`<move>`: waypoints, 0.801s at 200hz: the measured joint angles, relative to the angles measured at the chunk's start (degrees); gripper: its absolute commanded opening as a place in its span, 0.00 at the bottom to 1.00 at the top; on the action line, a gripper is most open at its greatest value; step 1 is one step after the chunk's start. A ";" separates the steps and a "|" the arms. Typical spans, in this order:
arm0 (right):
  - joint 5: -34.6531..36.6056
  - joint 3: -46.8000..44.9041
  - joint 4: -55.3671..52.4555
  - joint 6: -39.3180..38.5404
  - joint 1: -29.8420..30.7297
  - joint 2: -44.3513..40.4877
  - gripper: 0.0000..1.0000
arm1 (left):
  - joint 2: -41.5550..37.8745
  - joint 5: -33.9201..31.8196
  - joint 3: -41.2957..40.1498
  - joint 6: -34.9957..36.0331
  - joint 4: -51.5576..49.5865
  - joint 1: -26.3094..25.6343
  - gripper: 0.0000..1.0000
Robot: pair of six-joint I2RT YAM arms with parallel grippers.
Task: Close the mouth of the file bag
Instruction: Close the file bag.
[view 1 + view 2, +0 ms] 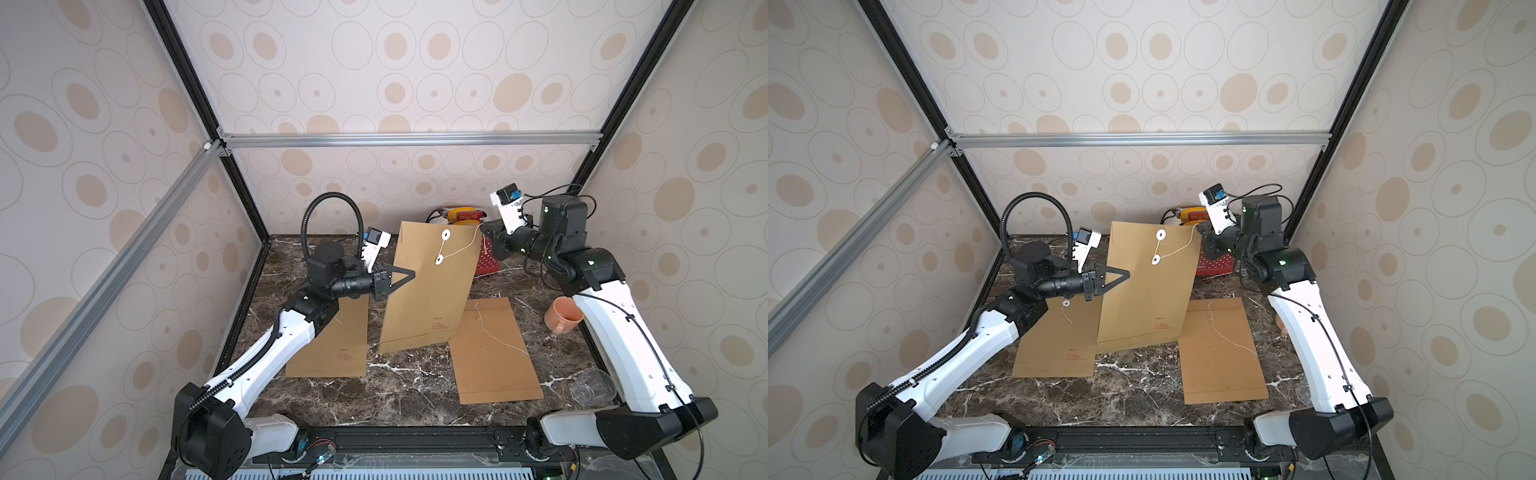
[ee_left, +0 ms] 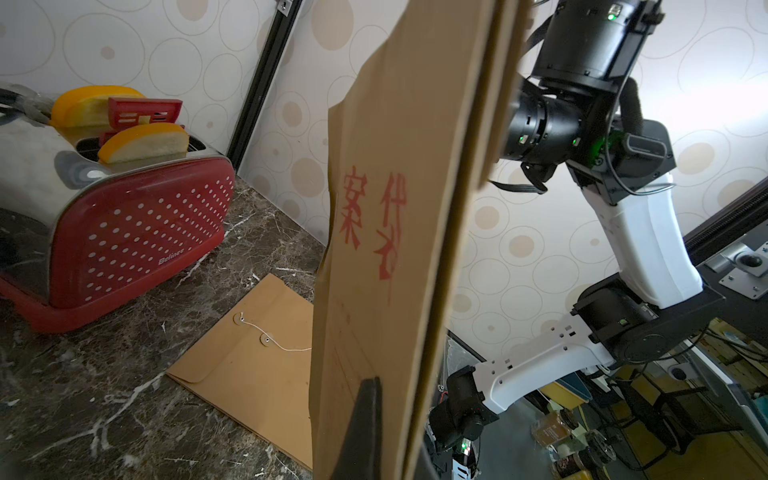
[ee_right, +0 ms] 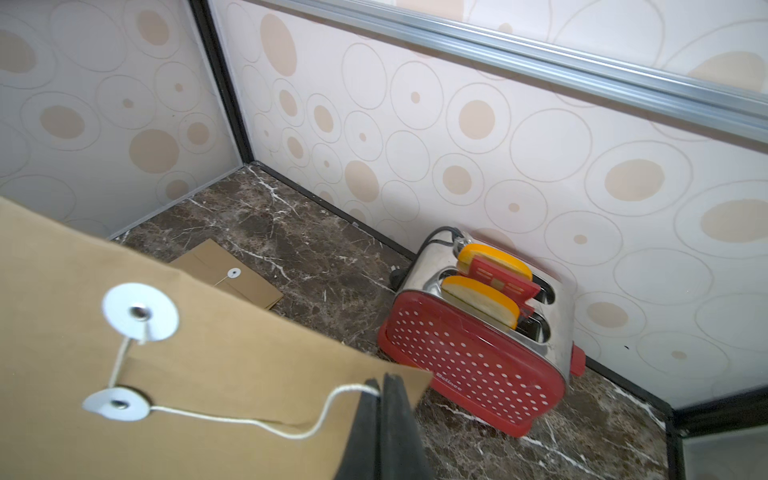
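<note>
In both top views, a brown file bag [image 1: 432, 291] is held upright in front of the red toaster [image 1: 487, 262], which it partly hides. The bag's edge facing away from the toaster is pinched by the left gripper [image 1: 411, 275], its jaws pressed together on the paper. The white string [image 1: 459, 249] is led from the bag's lower disc towards the toaster, where it is clamped by the right gripper [image 1: 482, 228]. Two flat envelopes [image 1: 332, 345] are seen on the marble table [image 1: 407, 390], farther from the toaster than the bag. An orange mug [image 1: 561, 318] is seen well apart from the toaster.

In the left wrist view, the bag's [image 2: 399, 249] face with red characters is shown, with one dark finger [image 2: 365, 415] pressed against it. The toaster [image 2: 124, 232] is seen beyond it.

In the right wrist view, the string [image 3: 249, 419] is gripped between tightly closed fingertips [image 3: 392, 386], beside the bag's corner nearest the toaster [image 3: 469, 365]. Two white discs [image 3: 140, 311] are joined by the string.
</note>
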 measured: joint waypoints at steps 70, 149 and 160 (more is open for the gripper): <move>0.81 6.01 0.09 -0.39 3.39 3.26 0.00 | 0.70 -0.33 1.03 2.01 -3.91 -0.74 0.00; 0.39 9.27 -0.04 0.00 7.30 4.81 0.00 | 1.46 -0.35 1.44 3.23 -5.44 -1.22 0.00; 0.44 9.55 -0.09 0.00 7.69 5.03 0.00 | 1.49 -0.37 1.44 3.28 -5.49 -1.22 0.00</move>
